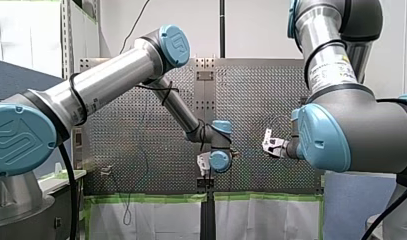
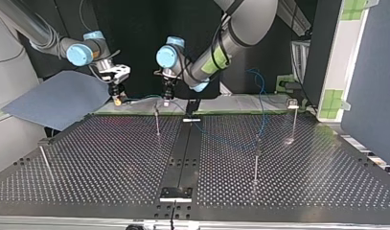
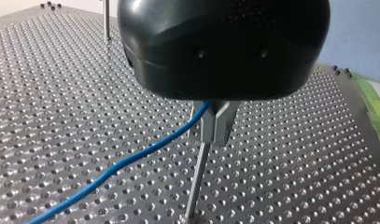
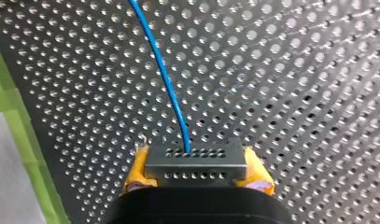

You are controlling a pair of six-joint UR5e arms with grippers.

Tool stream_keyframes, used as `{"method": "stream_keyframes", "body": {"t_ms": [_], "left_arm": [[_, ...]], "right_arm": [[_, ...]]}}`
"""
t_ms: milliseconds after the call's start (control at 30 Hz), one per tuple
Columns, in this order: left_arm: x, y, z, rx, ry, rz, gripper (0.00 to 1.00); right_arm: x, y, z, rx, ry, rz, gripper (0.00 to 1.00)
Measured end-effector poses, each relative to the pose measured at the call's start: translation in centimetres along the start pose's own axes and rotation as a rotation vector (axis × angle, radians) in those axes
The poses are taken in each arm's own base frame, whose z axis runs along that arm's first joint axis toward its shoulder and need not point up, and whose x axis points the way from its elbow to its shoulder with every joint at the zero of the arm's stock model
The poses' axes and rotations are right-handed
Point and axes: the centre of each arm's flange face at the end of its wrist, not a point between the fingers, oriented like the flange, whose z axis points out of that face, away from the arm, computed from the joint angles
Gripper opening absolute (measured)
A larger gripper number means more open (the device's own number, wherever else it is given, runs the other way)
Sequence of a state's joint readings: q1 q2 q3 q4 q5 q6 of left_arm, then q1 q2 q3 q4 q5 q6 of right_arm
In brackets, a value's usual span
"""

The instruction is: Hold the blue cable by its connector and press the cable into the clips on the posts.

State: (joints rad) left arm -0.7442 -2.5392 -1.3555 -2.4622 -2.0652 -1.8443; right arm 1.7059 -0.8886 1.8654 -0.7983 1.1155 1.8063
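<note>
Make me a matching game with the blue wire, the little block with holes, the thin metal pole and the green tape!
Things:
1. connector
2. blue cable
3. post
4. green tape

Places:
A. along the table edge
B. between the yellow pads of my right end effector
C. upright, under my left end effector
D. leaving the connector, pinched in my left end effector

Pairs: 1-B, 2-D, 3-C, 4-A
</note>
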Motion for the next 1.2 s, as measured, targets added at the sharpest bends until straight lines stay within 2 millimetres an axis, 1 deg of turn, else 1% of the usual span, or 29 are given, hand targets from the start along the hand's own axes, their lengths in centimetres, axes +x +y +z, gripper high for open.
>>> {"method": "stream_keyframes", "body": {"t_ms": [233, 367, 567, 667, 967, 1200], "left_arm": [[-0.1, 0.4, 0.7, 0.022, 0.006, -0.002, 0.0], [0.0, 0.3, 1.7, 0.03, 0.014, 0.0, 0.0], [-1.1, 0.6, 3.5, 0.026, 0.001, -0.007, 0.0], [-1.3, 0.9, 4.0, 0.024, -0.002, -0.009, 0.0], [-1.4, 1.1, 4.2, 0.028, -0.003, -0.01, 0.0], [-1.3, 1.2, 4.3, 0.038, -0.001, -0.011, 0.0]], "right_arm": [[0.1, 0.1, 0.5, 0.004, -0.001, -0.003, 0.0], [0.3, 0.4, 0.8, 0.002, 0.004, -0.004, 0.0], [0.6, 0.6, 1.1, 0.003, 0.012, -0.007, 0.0], [0.7, 0.6, 1.3, 0.004, 0.015, -0.009, 0.0], [0.2, 0.4, 2.1, 0.014, 0.003, -0.013, 0.0], [0.3, 0.7, 2.3, 0.011, 0.006, -0.016, 0.0]]}}
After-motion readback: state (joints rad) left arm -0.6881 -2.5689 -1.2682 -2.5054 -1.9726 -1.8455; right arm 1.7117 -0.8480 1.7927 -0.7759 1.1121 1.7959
